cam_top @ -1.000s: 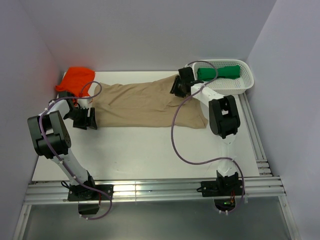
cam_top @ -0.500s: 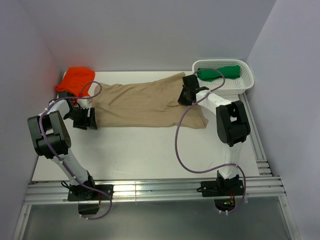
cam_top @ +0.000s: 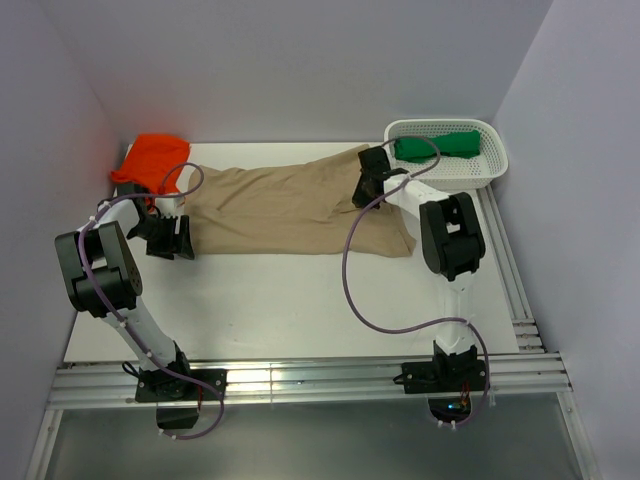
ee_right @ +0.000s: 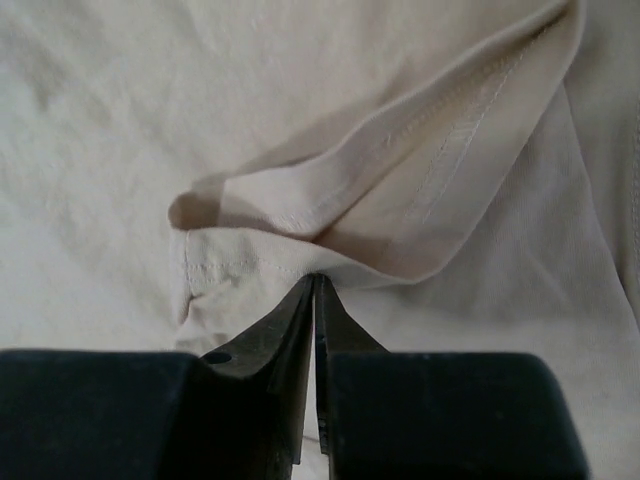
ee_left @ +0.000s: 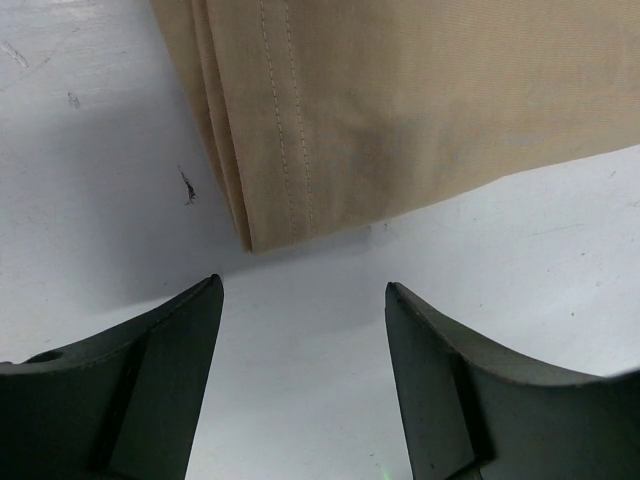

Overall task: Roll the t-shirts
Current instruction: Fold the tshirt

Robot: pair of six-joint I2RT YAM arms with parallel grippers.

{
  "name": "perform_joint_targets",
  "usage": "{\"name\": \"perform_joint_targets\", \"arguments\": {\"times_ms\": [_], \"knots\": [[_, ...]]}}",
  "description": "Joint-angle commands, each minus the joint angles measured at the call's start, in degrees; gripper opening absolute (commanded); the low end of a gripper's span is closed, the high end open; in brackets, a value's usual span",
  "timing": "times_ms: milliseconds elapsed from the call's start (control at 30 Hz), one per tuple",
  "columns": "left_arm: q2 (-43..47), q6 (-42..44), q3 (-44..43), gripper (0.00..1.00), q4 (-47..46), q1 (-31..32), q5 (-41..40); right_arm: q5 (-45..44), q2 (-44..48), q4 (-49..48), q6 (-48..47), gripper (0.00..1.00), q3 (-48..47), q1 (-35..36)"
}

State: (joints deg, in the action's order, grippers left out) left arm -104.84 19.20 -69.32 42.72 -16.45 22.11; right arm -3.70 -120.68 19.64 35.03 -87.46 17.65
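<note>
Tan cloth short-sleeved t-shirt [cam_top: 290, 205] lies spread flat along far half of white worktop [cam_top: 290, 300], stitched hem at left end. Just beside hem corner, left gripper [ee_left: 303, 300] sits low over bare worktop, jaws wide apart, nothing between. At shirt's far right end, right gripper [ee_right: 314, 290] has jaws pressed together, pinching raised stitched fold of tan cloth. Crumpled bright orange t-shirt [cam_top: 153, 157] in far left corner. Rolled deep green t-shirt [cam_top: 437, 146] inside white perforated plastic basket [cam_top: 470, 176], far right corner.

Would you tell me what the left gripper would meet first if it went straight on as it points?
Most likely the hemmed corner of the tan t-shirt, just beyond the open left gripper; only bare table lies between.
</note>
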Motion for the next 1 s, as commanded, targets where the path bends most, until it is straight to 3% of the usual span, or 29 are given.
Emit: {"name": "perform_joint_targets", "arguments": {"times_ms": [0,400,700,967], "knots": [[1.2,0.4,-0.8,0.71,0.5,-0.1,0.3,-2.0,-1.2,1.1,-0.9,0.12,-5.2,0.3],[1.4,0.4,-0.6,0.73,0.3,-0.1,0.5,3.4,-4.8,-6.1,-4.1,0.42,-10.6,0.0],[4.3,-1.3,-1.6,0.77,-0.7,-0.8,1.4,3.0,0.2,-9.9,-3.7,0.45,-5.8,-0.2],[7.7,-2.3,-3.2,0.84,-0.6,-4.2,1.4,-2.8,17.5,-5.8,-0.9,0.46,10.9,-0.3]]}}
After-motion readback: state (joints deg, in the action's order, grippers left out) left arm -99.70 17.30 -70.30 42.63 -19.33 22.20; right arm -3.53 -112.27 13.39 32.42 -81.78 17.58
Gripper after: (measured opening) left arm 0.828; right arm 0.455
